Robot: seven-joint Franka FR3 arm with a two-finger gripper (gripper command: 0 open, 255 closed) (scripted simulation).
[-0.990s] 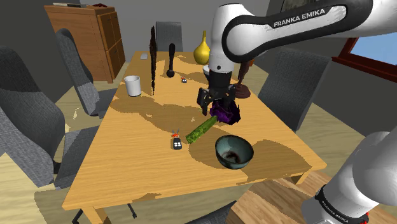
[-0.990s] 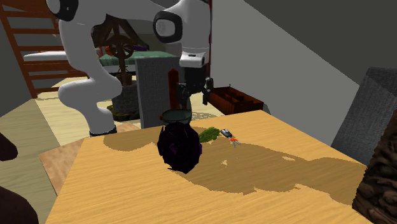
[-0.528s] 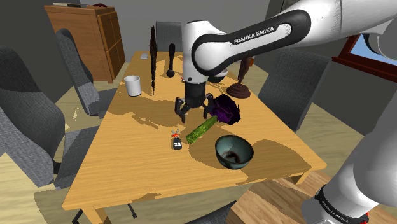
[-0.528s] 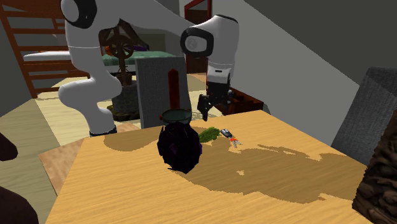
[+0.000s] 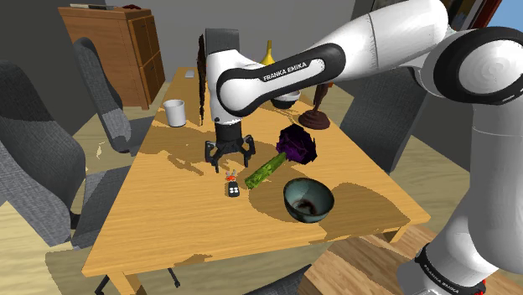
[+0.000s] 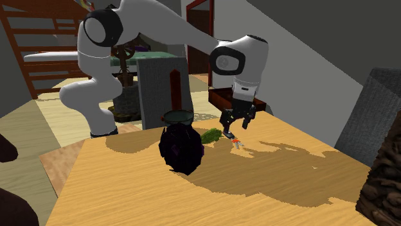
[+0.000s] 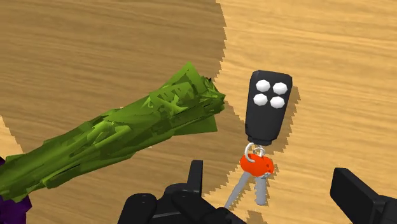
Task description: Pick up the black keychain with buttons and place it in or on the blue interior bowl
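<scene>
I have the hand (image 5: 229, 164) hanging low over the wooden surface (image 5: 159, 222), its fingers (image 7: 194, 177) spread wide and gripping nothing. The black keychain (image 5: 233, 189) lies flat on the surface right under it. In the wrist view I can make out the keychain's (image 7: 268, 105) four white buttons, an orange tag and two grey keys. The key end sits between the fingers, and neither finger touches it.

A green stalk (image 7: 121, 137) with a dark purple head (image 5: 297, 145) lies just beside the keychain, its tip close to the black body but apart from it. The bowl (image 5: 289, 194), bluish inside, stands upright past the stalk toward the shoulder view's right, clear of the keychain.
</scene>
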